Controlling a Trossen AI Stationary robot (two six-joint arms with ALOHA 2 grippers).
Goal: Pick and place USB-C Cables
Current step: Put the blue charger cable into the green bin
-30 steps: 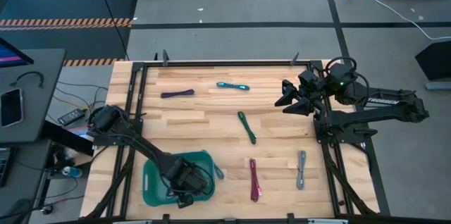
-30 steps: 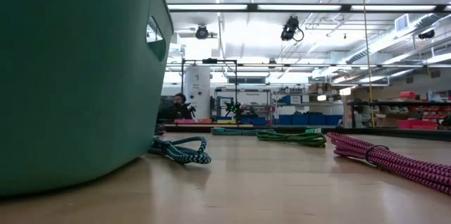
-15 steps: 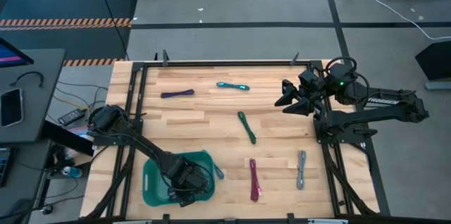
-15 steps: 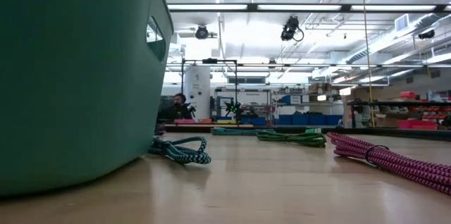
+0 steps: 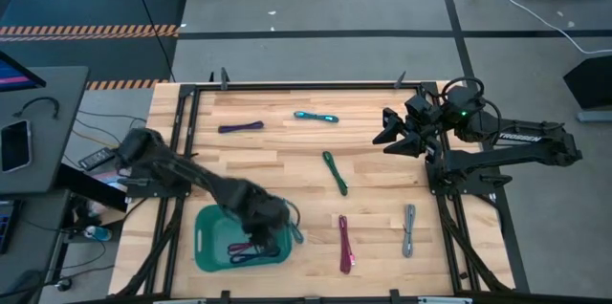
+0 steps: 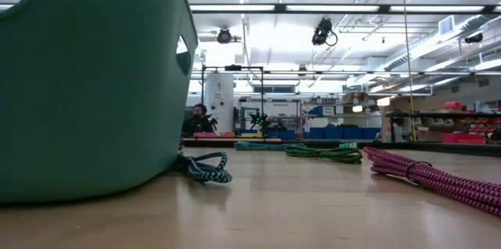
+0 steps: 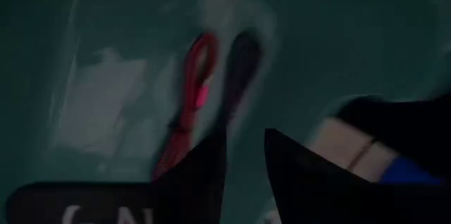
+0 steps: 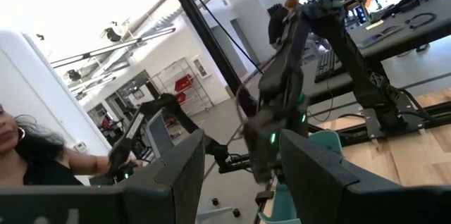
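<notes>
A green basket (image 5: 203, 247) stands near the table's front left. On its floor lie a magenta cable (image 7: 192, 94) and a dark purple one (image 7: 239, 62), side by side. My left gripper (image 5: 260, 235) hangs open above them, over the basket's right half, holding nothing. Loose USB-C cables lie on the table: purple (image 5: 239, 127), cyan (image 5: 316, 116), green (image 5: 335, 172), magenta (image 5: 344, 244), grey (image 5: 409, 229), and a teal one (image 6: 203, 168) against the basket's right wall. My right gripper (image 5: 385, 132) waits open, raised at the far right.
A black frame rail (image 5: 306, 85) runs round the wooden table. The basket's wall (image 6: 86, 84) fills the left of the low view. A grey side table (image 5: 29, 132) with a phone stands off the left edge. A person shows in the room beyond, in the right wrist view.
My left gripper has risen out of the basket and gone a little toward the table's far and right edges. A magenta cable now shows on the basket's floor where the gripper was. The basket has shifted a little on the table.
</notes>
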